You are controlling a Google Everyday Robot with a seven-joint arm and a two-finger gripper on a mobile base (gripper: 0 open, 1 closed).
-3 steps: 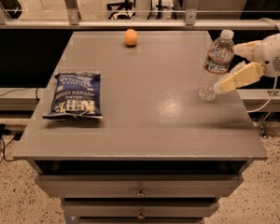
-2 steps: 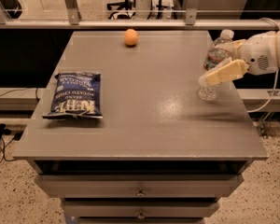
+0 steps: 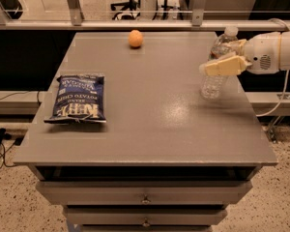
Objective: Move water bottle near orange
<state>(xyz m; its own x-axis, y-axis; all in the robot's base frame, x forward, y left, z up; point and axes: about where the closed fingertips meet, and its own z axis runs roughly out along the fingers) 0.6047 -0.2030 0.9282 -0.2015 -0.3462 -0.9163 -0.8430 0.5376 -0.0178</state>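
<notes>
The water bottle (image 3: 213,83), clear with a white cap, stands near the table's right edge. My gripper (image 3: 215,57) reaches in from the right and is closing around the bottle's upper half. One cream finger (image 3: 222,66) crosses in front of it and the other sits behind near the neck. The bottle's base is at the table top or just above it. The orange (image 3: 135,38) lies at the far middle of the table, well to the left of the bottle and beyond it.
A blue potato chip bag (image 3: 79,99) lies flat on the left side of the grey table (image 3: 150,129). Drawers sit under the front edge. A rail runs behind the table. A white cable hangs at the right.
My gripper has moved left from beside the bottle to around it. The bottle has shifted slightly left and away. The orange and the chip bag have not moved.
</notes>
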